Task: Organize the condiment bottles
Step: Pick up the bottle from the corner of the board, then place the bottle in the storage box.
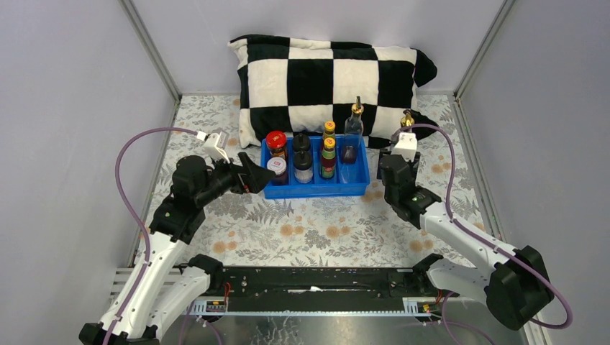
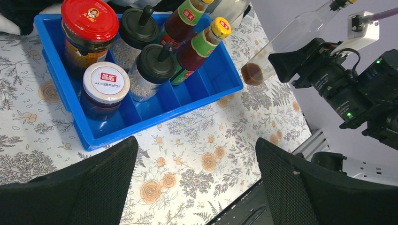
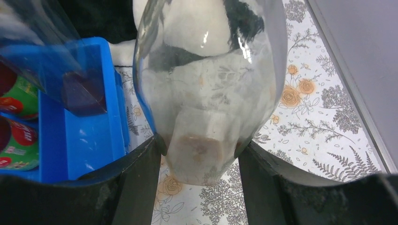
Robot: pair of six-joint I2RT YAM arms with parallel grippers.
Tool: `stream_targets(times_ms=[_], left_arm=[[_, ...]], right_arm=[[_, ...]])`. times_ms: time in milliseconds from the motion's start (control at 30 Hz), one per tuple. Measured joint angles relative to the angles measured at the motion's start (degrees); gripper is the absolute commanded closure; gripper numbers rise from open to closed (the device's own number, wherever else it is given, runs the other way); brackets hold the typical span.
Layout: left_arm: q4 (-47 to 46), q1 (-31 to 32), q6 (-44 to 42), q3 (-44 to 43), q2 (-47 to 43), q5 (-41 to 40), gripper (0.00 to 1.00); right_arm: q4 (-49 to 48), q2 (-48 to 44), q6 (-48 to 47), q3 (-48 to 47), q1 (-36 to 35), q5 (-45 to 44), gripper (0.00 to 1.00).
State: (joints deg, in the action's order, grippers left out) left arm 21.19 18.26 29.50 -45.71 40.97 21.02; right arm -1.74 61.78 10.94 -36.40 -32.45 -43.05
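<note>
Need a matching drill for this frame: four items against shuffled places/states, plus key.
Items
1. round red-lidded jar
2. round white-lidded jar
3. right end effector
4. left end effector

Places/states
A. open, holding nothing
B. blue plastic tray, near-left compartment
C. shut on clear gold-spouted glass bottle, right of the tray
D. tray, far-left compartment

Pairs: 1-D, 2-B, 3-C, 4-A
</note>
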Motion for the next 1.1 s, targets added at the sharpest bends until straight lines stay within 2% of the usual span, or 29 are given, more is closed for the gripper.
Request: stream_targets(times_ms=[367,1100], left_arm=[[0.00,0.00,0.00,0.00,0.00,-0.02,0.01],[0.00,0.00,0.02,0.00,0.00,-0.04,0.01]], right_arm=[[0.90,-2.56,-2.54,-5.81,-0.31,0.46,0.70],[-16.33,-1.99,-11.28,-3.15,-2.54,14.73,0.70]])
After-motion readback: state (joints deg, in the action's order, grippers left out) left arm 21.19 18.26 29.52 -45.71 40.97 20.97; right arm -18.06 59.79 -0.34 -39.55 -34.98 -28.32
